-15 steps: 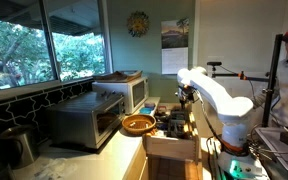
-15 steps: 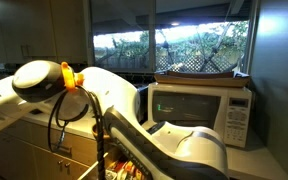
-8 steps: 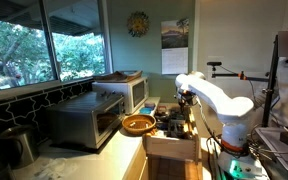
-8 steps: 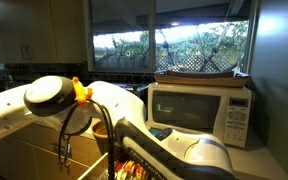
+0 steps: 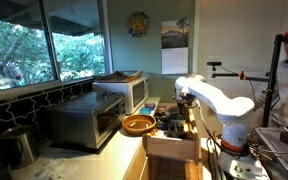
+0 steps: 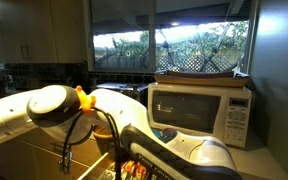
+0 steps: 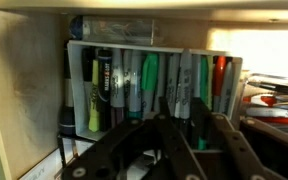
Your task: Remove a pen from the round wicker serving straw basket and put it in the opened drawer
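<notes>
**Exterior view, along the counter.** The basket (image 5: 137,124) sits on the counter (image 5: 112,152) near its front edge, just beside the open drawer (image 5: 172,147), at the drawer's 9 o'clock. The toaster oven (image 5: 84,120) and microwave (image 5: 131,92) line the wall side, at the basket's 10 to 12 o'clock. The end effector (image 5: 186,104) hangs over the far part of the drawer. There is open room above the drawer's near part.

**Exterior view, close to the arm.** The arm (image 6: 49,105) fills the foreground. The microwave stands at 3 o'clock of it.

**Wrist view.** The end effector (image 7: 189,135) points into a pale divider tray of pens (image 7: 144,85), with the wooden drawer wall (image 7: 24,90) at 9 o'clock. Its dark fingers (image 7: 162,128) stand a narrow gap apart. Whether a pen is between them cannot be told.

**Change.** Against one second ago, the arm has come lower towards the drawer. The basket is unmoved.
</notes>
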